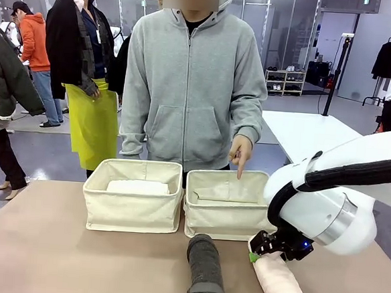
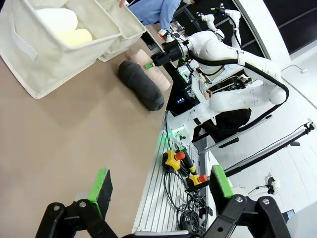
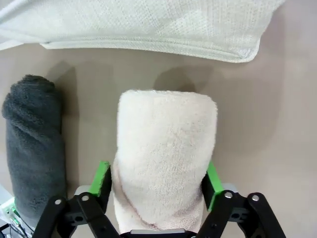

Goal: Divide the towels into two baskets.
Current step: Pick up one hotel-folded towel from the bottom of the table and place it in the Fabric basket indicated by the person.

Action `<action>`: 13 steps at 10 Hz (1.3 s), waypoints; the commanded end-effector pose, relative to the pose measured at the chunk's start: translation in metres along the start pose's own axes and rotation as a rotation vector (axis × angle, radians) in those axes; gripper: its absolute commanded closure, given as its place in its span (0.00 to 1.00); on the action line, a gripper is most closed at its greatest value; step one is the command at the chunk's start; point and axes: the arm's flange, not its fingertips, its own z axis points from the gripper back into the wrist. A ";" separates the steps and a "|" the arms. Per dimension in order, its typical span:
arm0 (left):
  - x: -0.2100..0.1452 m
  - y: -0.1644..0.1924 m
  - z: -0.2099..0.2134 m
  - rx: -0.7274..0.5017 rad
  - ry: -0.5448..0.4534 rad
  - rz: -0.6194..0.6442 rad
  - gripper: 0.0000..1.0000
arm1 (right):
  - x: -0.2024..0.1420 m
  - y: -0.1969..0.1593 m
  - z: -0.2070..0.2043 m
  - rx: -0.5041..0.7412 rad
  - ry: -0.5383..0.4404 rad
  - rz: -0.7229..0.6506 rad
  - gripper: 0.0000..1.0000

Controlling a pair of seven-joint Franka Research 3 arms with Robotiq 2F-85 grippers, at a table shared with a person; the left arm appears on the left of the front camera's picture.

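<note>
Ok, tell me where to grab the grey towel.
Grip the grey towel around its middle, coming straight down from above with the jaws across its width. It lies flat as a roll, its long axis running from the basket toward the robot, and the pink towel lies apart on its right.

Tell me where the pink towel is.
Front view: the pink towel lies on the table at the right, before the right basket, beside the grey towel, the right end effector astride it, pads touching its sides.
</note>
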 end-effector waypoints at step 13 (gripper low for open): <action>-0.003 -0.007 0.000 0.001 0.000 0.003 0.00 | -0.003 0.004 0.007 -0.024 0.000 -0.015 0.63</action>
